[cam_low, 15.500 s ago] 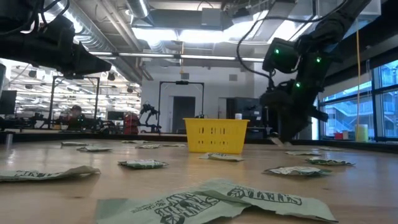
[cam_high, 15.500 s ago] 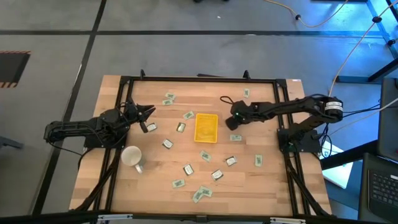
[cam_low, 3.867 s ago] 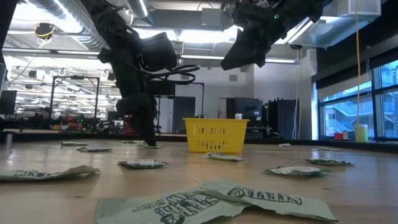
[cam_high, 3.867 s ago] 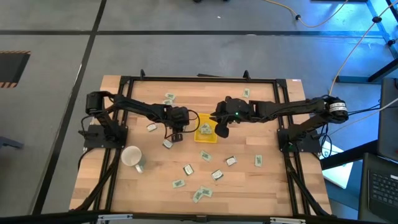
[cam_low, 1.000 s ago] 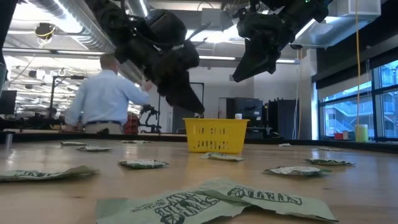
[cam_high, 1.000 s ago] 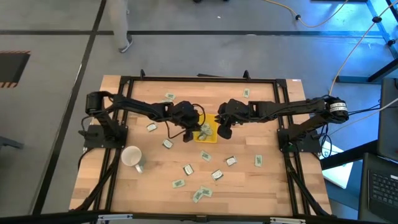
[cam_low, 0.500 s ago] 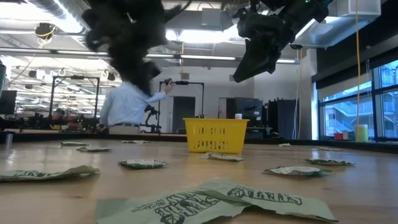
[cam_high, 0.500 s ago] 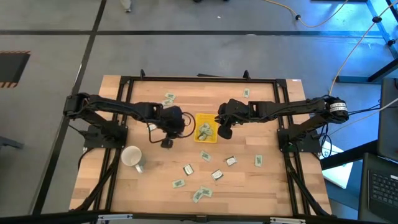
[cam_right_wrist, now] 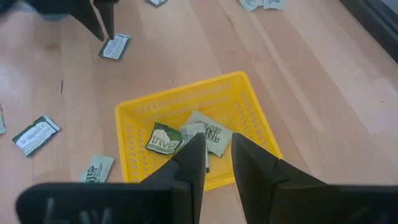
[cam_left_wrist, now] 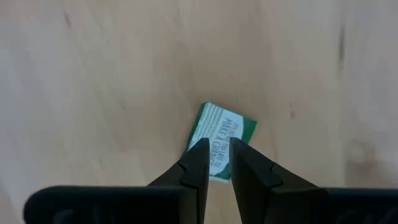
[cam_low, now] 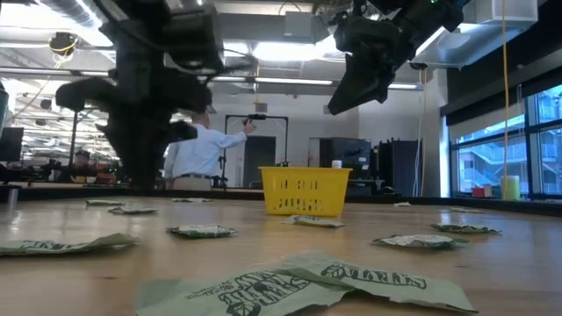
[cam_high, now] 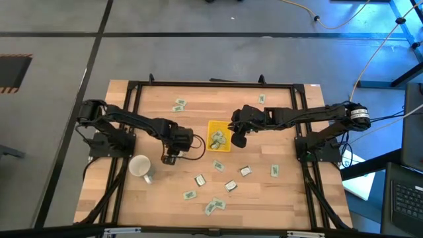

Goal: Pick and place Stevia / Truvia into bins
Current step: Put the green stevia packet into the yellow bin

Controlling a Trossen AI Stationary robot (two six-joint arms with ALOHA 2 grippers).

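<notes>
Left gripper [cam_high: 169, 158] sits left of centre in the high view, over a green-and-white packet [cam_left_wrist: 219, 138] lying flat on the wooden table [cam_high: 264, 205]. In its wrist view the 2 fingers stand a narrow gap apart, empty, tips over the packet's middle.

Right gripper [cam_high: 238, 140] hangs at the right edge of the yellow tray [cam_high: 219, 123], mid-frame. Fingers slightly parted, nothing between them. At least 3 packets [cam_right_wrist: 187, 137] already lie in the tray; about 10 more are scattered on the table, mostly lower centre.

Step in hand, as I judge it: left arm picking up this packet.

- The packet lies flat, so the tips likely need to come right down onto the wood and straddle its short width.
- Centre the gap on the packet, not its edge.
- Close gently; thin paper may slide or buckle.
- Keep clear of the white mug [cam_high: 141, 167], lower left of the gripper.
</notes>
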